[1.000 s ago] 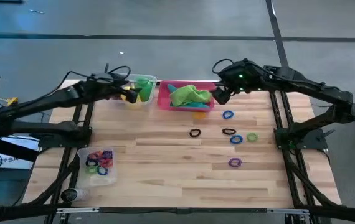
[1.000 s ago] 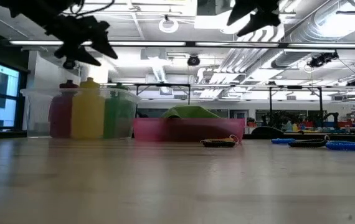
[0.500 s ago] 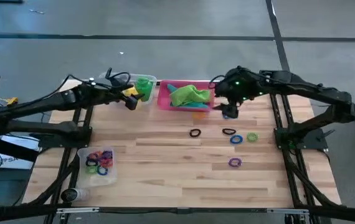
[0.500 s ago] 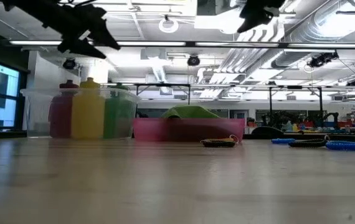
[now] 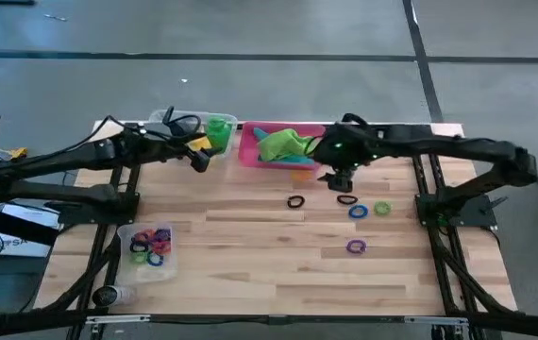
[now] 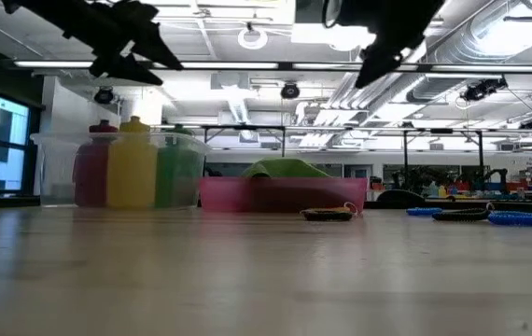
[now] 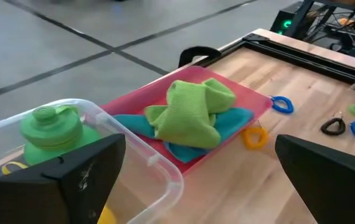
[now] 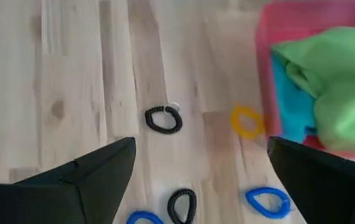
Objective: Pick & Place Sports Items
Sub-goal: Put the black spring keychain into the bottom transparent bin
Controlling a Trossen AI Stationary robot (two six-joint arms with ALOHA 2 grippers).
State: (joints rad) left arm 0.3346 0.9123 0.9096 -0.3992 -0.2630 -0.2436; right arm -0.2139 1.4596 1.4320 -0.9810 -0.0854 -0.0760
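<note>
Pincers (image 8: 193, 180) (image 7: 196, 180) wide open, seemingly empty

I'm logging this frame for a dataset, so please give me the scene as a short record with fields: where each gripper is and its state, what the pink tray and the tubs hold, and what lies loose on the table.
left gripper: open, empty, above the table beside the far clear tub
right gripper: open, empty, over the loose rings near the pink tray
pink tray contents: green cloth on top of teal cloth
far clear tub contents: purple bottle, yellow bottle, green bottle
near clear tub: many coloured rings
loose on table: black ring, yellow ring, purple ring, other rings
</note>
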